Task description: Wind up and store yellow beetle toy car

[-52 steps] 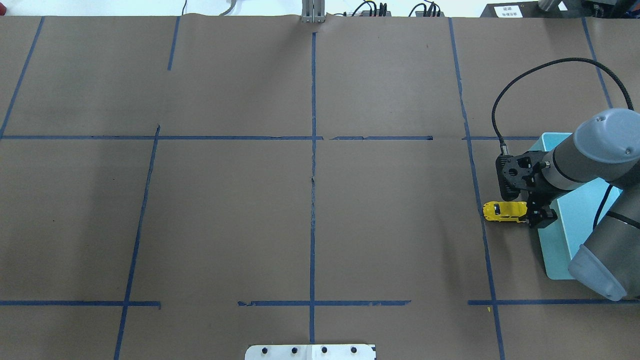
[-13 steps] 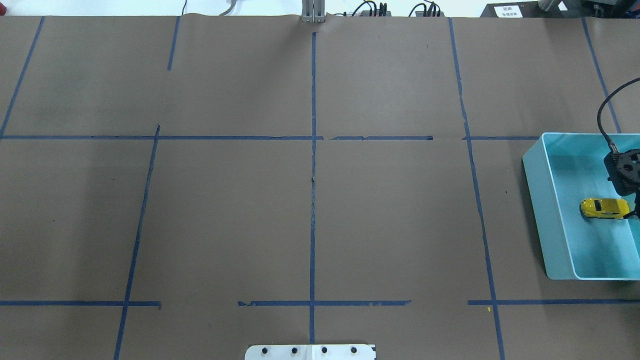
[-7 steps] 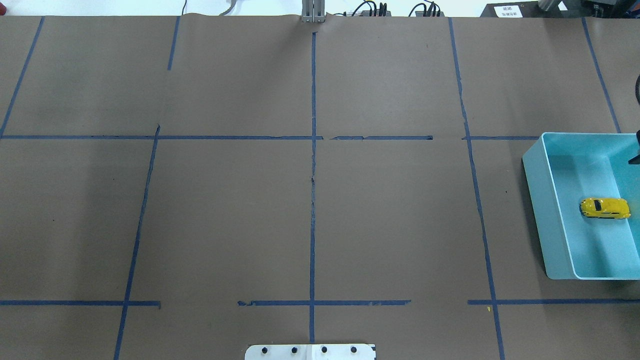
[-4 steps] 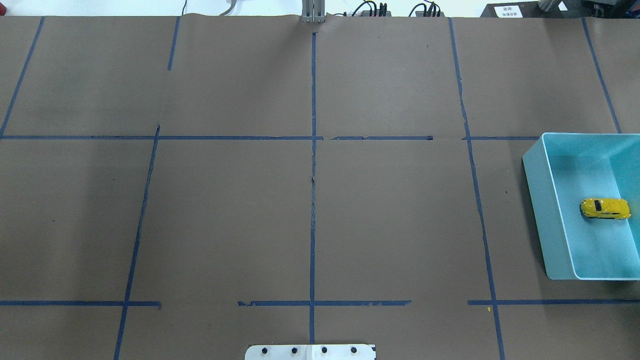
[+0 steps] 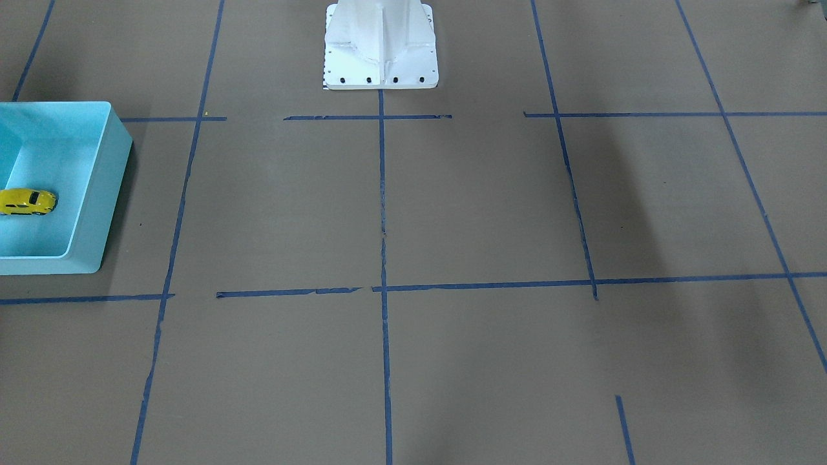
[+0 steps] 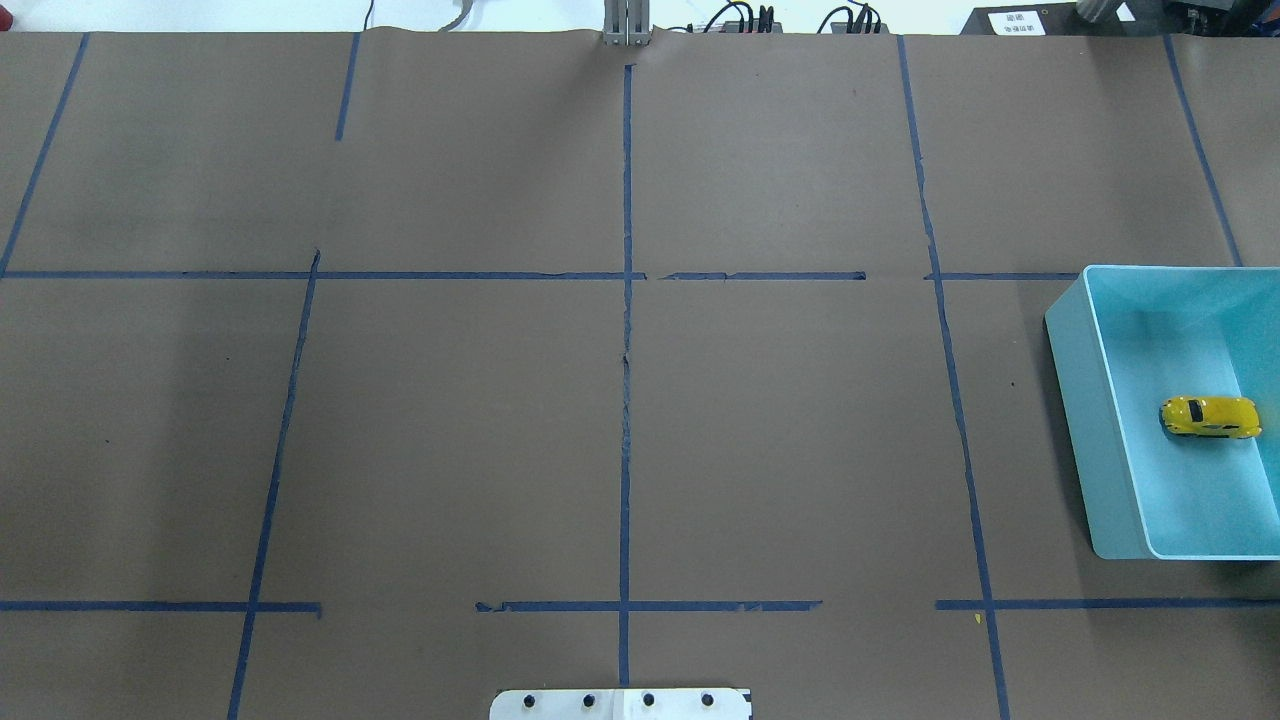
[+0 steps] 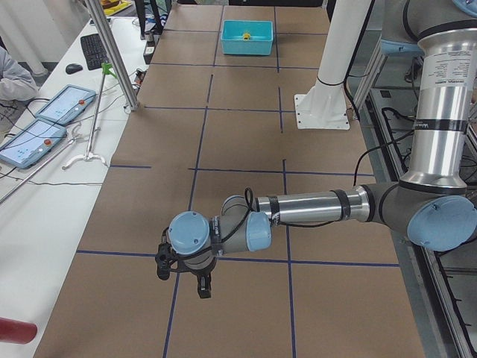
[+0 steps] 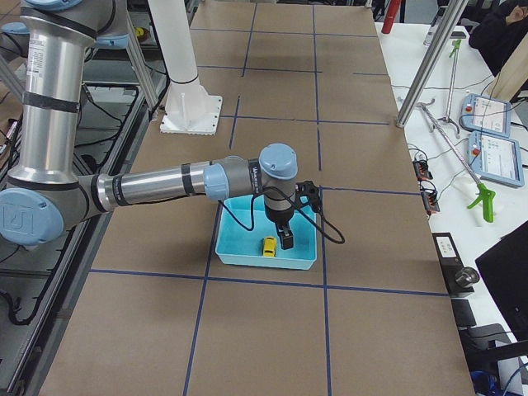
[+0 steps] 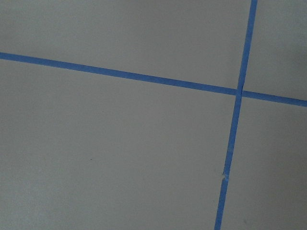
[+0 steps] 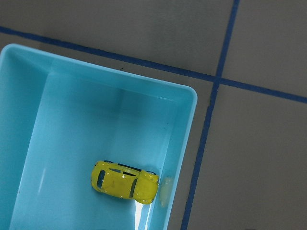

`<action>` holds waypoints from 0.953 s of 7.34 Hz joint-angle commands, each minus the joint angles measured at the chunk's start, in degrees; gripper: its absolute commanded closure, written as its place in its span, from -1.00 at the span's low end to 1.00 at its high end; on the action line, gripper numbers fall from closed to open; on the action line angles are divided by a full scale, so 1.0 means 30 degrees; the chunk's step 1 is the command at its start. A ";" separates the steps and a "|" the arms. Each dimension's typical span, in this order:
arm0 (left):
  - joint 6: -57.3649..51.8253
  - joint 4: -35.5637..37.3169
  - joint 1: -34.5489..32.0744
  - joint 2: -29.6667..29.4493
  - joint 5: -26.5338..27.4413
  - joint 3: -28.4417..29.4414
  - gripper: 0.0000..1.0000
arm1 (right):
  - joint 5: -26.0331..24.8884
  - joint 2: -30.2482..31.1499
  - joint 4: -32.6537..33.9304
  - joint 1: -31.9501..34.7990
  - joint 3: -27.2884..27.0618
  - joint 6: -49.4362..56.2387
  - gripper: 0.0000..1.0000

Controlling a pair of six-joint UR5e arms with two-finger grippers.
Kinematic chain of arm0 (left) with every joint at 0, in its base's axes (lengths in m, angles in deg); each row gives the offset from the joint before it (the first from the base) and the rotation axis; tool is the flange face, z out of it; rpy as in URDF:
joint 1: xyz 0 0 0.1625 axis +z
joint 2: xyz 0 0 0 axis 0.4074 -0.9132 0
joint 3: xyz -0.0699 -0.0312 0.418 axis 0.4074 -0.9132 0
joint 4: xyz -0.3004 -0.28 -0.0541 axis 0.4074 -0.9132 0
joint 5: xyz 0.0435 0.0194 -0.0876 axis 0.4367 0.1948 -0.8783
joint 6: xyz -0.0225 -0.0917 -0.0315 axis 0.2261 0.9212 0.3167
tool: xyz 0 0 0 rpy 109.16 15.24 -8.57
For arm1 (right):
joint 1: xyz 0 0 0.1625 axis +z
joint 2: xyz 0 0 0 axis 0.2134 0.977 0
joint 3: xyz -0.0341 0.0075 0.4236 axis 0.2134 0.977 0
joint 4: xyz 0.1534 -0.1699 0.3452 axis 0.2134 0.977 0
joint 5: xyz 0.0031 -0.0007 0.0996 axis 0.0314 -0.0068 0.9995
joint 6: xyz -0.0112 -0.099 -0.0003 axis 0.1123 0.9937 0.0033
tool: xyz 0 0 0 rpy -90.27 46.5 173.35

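Note:
The yellow beetle toy car (image 6: 1209,417) lies on its wheels inside a light-blue bin (image 6: 1085,400) at the table's right edge. It also shows in the front view (image 5: 27,201), in the right wrist view (image 10: 124,182) and in the right side view (image 8: 269,246). My right gripper (image 8: 286,238) hangs above the bin, just beside the car and apart from it; I cannot tell if it is open. My left gripper (image 7: 203,287) hovers over bare brown paper far from the bin; I cannot tell its state. The left wrist view shows only paper and tape.
The white robot base (image 5: 381,45) stands at the table's middle edge. Blue tape lines (image 6: 625,350) cross the brown paper. A metal pole (image 7: 112,52) and tablets (image 7: 30,142) are on the operators' side.
The right gripper carried the car from the table into the bin, let it go and drew back out of the overhead view. In the last second the car has not moved.

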 commanded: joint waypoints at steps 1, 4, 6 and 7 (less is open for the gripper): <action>0.0000 0.0000 -0.0001 0.0000 0.0000 0.0000 -1.00 | 0.0594 -0.0042 -0.0149 0.0557 0.0677 -0.4554 -1.00; 0.0000 0.0000 -0.0001 0.0000 0.0000 0.0000 -1.00 | 0.0420 -0.0219 -0.0090 0.0557 0.0471 -0.5516 -1.00; 0.0000 0.0029 -0.0001 0.0058 0.0000 -0.0029 -1.00 | 0.0214 0.0218 -0.0121 0.0731 0.0413 -0.5454 -1.00; 0.0000 0.0000 -0.0001 0.0001 0.0000 -0.0029 -1.00 | 0.0242 0.0656 -0.0034 0.1371 0.0616 -0.3423 -1.00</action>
